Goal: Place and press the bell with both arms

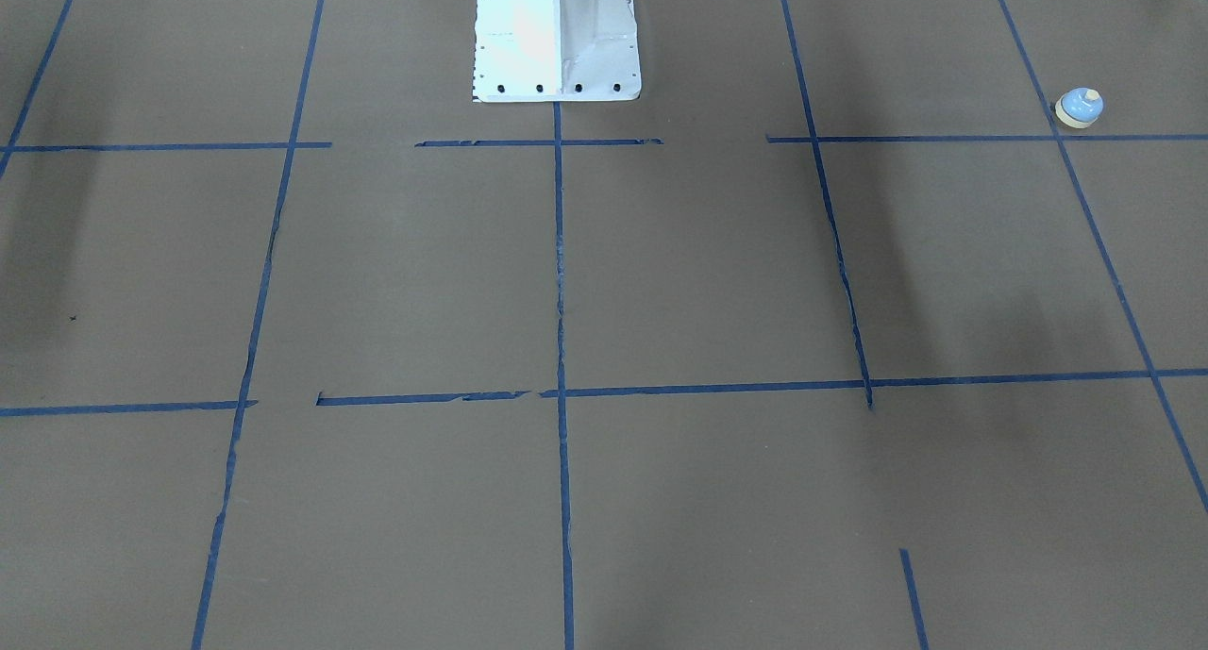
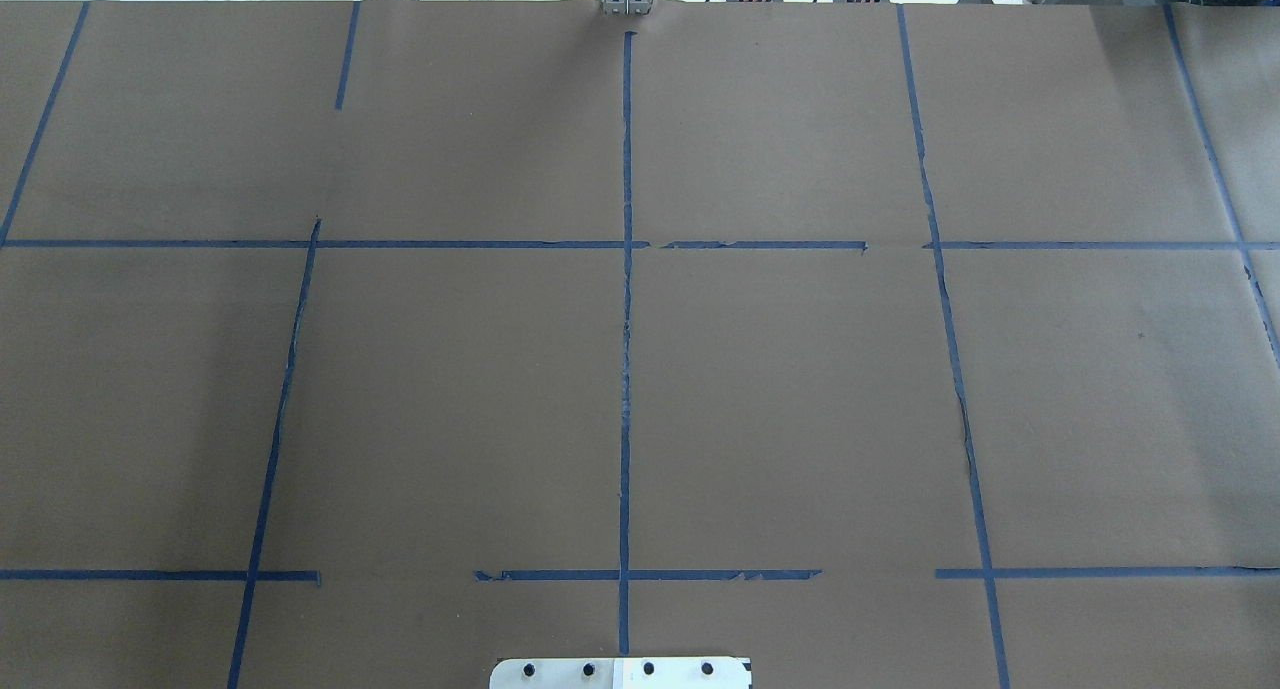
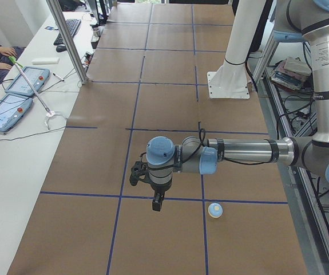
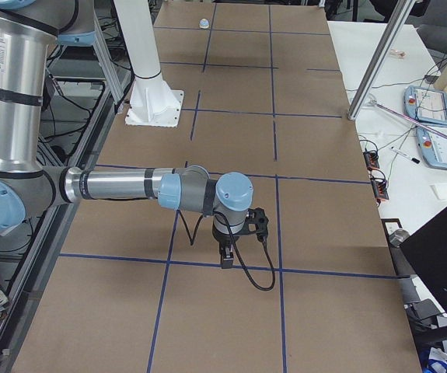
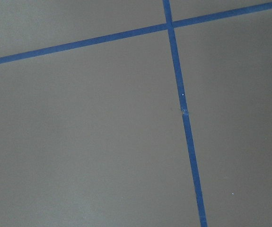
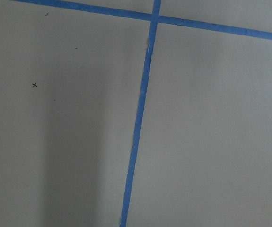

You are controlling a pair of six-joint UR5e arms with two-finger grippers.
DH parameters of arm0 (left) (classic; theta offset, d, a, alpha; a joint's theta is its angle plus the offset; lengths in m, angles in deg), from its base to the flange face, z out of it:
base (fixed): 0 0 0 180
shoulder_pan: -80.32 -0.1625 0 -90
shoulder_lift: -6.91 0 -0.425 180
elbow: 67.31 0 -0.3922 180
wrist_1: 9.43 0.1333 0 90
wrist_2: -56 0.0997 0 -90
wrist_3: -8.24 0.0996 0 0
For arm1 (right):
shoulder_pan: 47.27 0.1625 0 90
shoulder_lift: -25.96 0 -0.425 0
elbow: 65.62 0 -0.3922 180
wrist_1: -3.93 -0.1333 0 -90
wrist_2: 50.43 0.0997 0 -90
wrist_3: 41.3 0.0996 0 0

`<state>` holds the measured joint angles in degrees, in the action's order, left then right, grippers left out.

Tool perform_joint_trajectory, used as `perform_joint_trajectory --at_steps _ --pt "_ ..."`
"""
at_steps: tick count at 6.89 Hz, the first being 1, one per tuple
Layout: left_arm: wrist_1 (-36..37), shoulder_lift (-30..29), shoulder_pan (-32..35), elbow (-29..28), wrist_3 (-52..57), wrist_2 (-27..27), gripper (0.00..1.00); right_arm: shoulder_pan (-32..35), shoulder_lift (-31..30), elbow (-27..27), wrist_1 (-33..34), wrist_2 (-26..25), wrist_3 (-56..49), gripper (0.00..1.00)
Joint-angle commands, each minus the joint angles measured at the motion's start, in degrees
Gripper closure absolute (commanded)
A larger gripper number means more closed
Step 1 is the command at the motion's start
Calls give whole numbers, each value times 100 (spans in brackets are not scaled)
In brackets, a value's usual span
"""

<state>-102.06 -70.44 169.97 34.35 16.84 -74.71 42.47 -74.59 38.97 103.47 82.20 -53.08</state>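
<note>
Although the task is barely begun by my read, start big: brown paper-covered table with blue tape grid (image 2: 450, 389) fills every view. Grey-and-silver tubular left arm (image 3: 244, 152) stretches flat over the table end on its own side. Grey-and-silver tubular right arm (image 4: 122, 186) does the same at the opposite end. White metal pedestal (image 1: 557, 37) sits at 12 o'clock in the front-facing view.

Black skeletal left gripper (image 3: 158, 203) and black skeletal right gripper (image 4: 227, 258) both point down, clear of the paper. Apart or together: cannot tell, side views only.

Small round light-blue bell with cream base and button (image 1: 1079, 108) stands upright, alone on the paper, just beside a tape crossing. It is near the left gripper, at about 3 o'clock of it in the left-side view, and well apart from the right gripper.

Step in hand: approach for pick. Next move likely calls for the left gripper to shift over the bell, drop, and close on the dome.
</note>
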Motion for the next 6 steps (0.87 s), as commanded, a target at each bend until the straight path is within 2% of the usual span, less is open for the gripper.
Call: perform_joint_trajectory --at_steps 1,3,4,6 --pt "70 27 0 150 10 -7 0 0 -8 -9 -4 0 -9 0" --pt "9 176 -35 169 -42 -33 0 0 1 -18 -4 9 -44 0" --pt "-87 -128 -44 117 -69 -16 0 0 1 -18 -4 17 -53 0" --pt "-123 -149 -35 47 -69 -217 0 -9 1 -53 -4 -9 -88 0"
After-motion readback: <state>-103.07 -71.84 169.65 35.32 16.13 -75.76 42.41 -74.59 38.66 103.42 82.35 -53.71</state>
